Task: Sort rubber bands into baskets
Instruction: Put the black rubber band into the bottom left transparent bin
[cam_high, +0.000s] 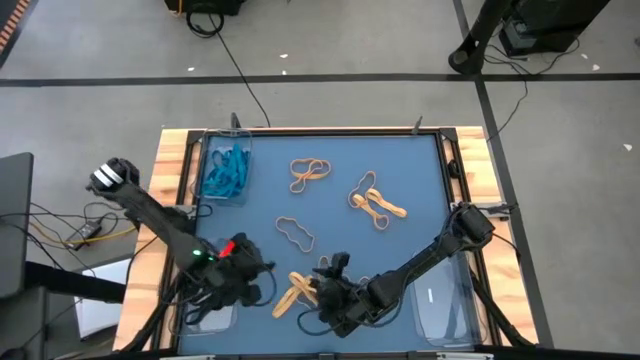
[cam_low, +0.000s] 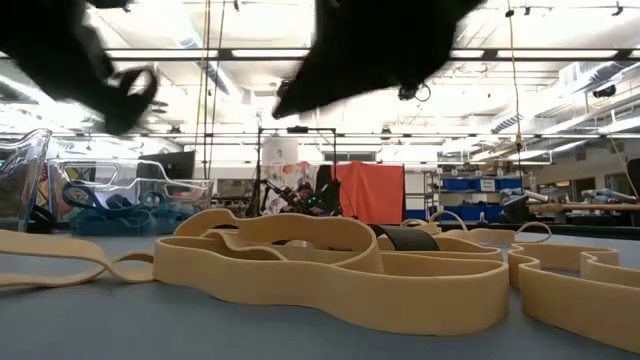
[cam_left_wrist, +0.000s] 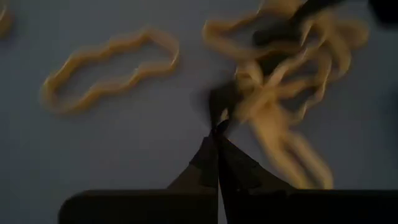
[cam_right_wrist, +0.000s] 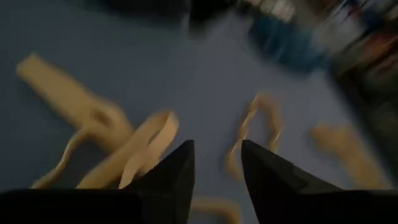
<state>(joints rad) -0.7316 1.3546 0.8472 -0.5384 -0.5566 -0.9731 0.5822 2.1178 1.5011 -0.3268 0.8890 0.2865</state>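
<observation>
So you've got both dark arms down at the near edge of the blue table mat (cam_high: 340, 215), pretty much crowding the same little heap. Your left gripper (cam_left_wrist: 217, 127) is clenched tight, its two dark fingers pressed together into a single point, and its wrist view shows that tip right at the edge of the tangled pile of tan-orange rubber bands (cam_high: 298, 291); I honestly can't tell if it has pinched one or just shut on nothing. Your right gripper (cam_right_wrist: 217, 152) sits just to the right of that same pile with its fingers apart and a clear gap between them, nothing in it, blue mat showing through. The low view looks right across that pile, wide tan loops stacked on each other with something dark tucked in among them. The rest of the tan-orange bands are scattered over the mat: a wavy single loop (cam_high: 296, 232) in the middle, a knotted pair (cam_high: 309, 172) farther back, and another clump (cam_high: 375, 200) to the right of that. The teal-blue rubber bands (cam_high: 225, 170) are all sitting inside the clear rectangular plastic basket (cam_high: 243, 148) at the far left corner. There's a second clear basket (cam_high: 440, 315) at the near right, beside your right arm, and a third clear basket (cam_high: 210, 316) at the near left, mostly under your left arm, so I can't say what's in that one. The light wooden table frame (cam_high: 172, 165) shows along both sides.
</observation>
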